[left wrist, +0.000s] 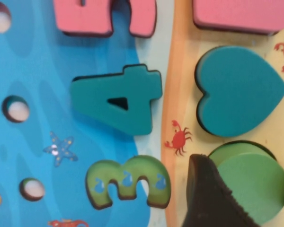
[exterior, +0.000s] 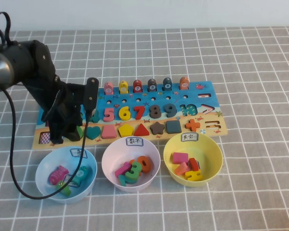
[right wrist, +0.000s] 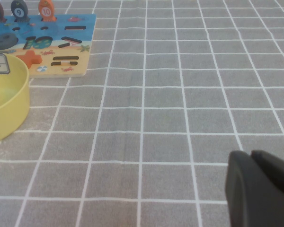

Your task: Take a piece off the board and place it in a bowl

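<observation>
Yellow bowl with coloured pieces

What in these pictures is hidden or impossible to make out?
- High view: the left hand covers the green disc on the board; the arm hides it.
- Left wrist view: one finger overlaps the green disc, the other is cut off by the frame edge, so a grip is unclear.
- Right wrist view: the right hand is cropped.
- Bowl labels, like the yellow bowl's: too small to read.
</observation>
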